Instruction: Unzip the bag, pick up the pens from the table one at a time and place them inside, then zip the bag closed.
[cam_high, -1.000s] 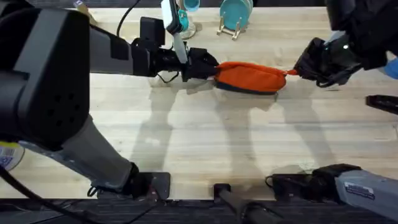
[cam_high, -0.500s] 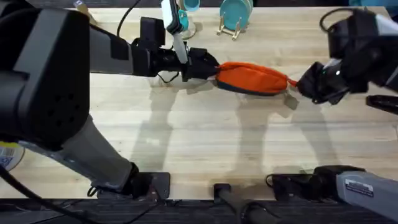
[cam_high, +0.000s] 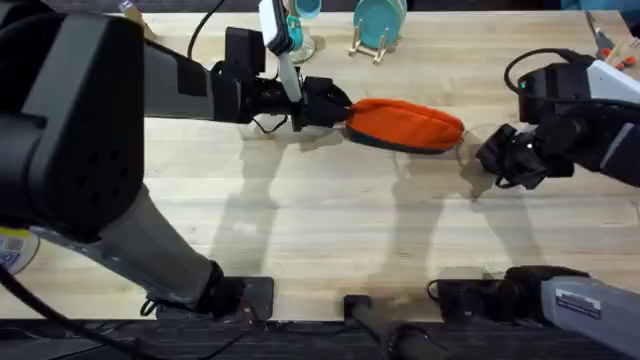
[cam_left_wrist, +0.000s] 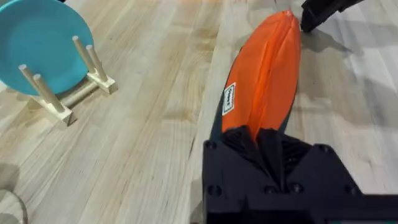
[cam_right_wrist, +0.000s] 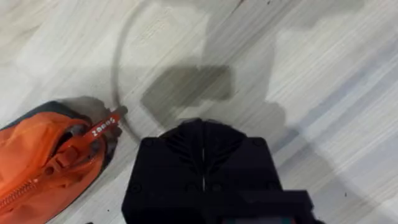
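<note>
The plump, oblong orange fabric bag (cam_high: 405, 123) lies zipped on the pale plank-grained counter (cam_high: 330, 215), left hand (cam_high: 335, 105) clamping its end; right hand (cam_high: 497, 160) empty, closed.

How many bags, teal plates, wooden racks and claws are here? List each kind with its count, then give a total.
orange bag: 1
teal plate: 1
wooden rack: 1
claws: 2 (left claw, right claw)
Total: 5
</note>
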